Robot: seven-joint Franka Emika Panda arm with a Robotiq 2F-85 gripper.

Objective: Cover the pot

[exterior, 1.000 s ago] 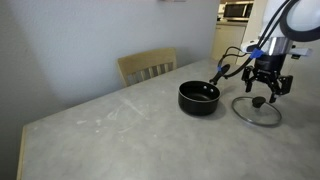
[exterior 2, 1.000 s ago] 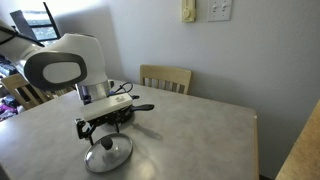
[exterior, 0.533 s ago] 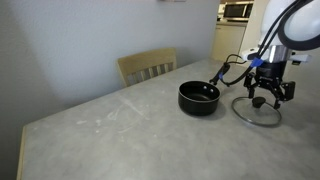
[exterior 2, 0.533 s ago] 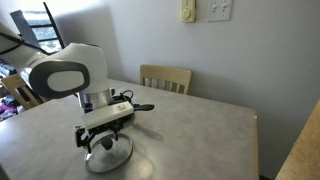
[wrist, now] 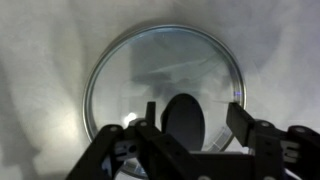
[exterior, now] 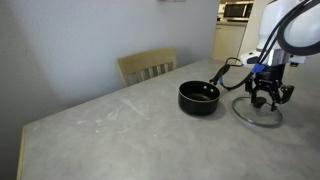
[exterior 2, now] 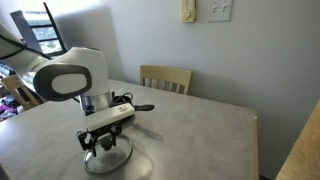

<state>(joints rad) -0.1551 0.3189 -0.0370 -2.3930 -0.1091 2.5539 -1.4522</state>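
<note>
Trouble, if it comes, is likely to start with the grip. In an exterior view the pot [exterior: 198, 96] sits uncovered near the middle of the table [exterior: 100, 125], its handle [exterior: 219, 74] angled toward the rear. Just to its right, and apart from it, the glass lid [exterior: 258, 111] lies flat on the tabletop with the gripper [exterior: 266, 96] low over it.

The wrist view shows the jaws spread wide, one finger on each side of the lid's black knob [wrist: 182, 118]. They hold nothing, and no contact with the knob is evident. The knob looks small and rounded. If the jaws close off-centre, the lid could tilt, skid across the table or slip free once lifted, and it is glass. On the short carry leftward, a low or tilted rim could catch the pot's wall or handle and shove the light pan aside. A skewed release would leave the lid resting half on the edge.

As for surroundings, a wooden chair [exterior: 148, 66] stands behind the table's far edge at the left, well clear of the work. Nothing lies between lid and pot. The handle points off the line between them, so I judge the way open. In another exterior view the arm hides most of the pot.
</note>
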